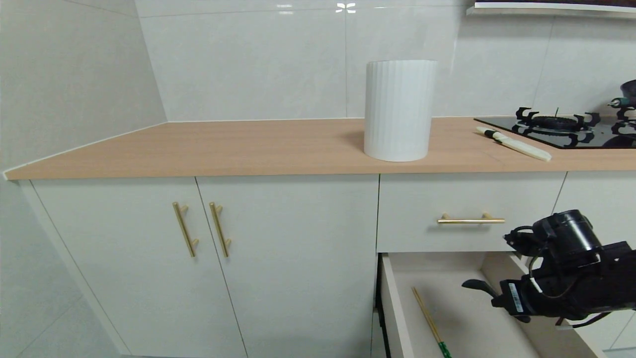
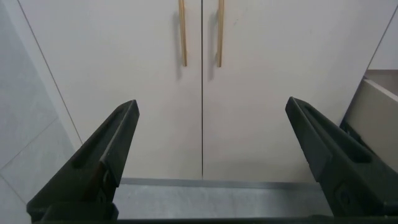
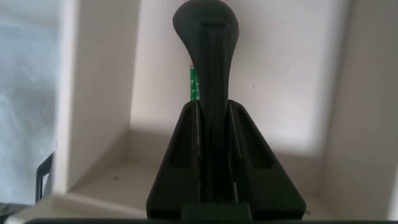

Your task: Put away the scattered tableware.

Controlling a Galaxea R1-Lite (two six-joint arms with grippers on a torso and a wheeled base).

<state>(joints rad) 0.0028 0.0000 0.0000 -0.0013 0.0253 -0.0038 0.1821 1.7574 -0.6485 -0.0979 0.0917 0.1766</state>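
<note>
A pair of wooden chopsticks (image 1: 428,318) with green ends lies in the open lower drawer (image 1: 393,303) at the right. A cream-handled knife (image 1: 514,144) rests on the wooden countertop (image 1: 223,146) beside the stove. My right gripper (image 1: 473,285) hovers over the drawer, right of the chopsticks, with its fingers closed on a black spoon. In the right wrist view the right gripper (image 3: 205,25) points into the drawer, and a green chopstick end (image 3: 193,84) peeks out behind it. My left gripper (image 2: 208,115) is open and empty, low before the cabinet doors.
A tall white ribbed container (image 1: 399,110) stands on the counter. A black gas stove (image 1: 556,128) sits at the right. The upper drawer (image 1: 471,211) is closed, with a gold handle. Two cabinet doors (image 1: 198,258) with gold handles are closed at the left.
</note>
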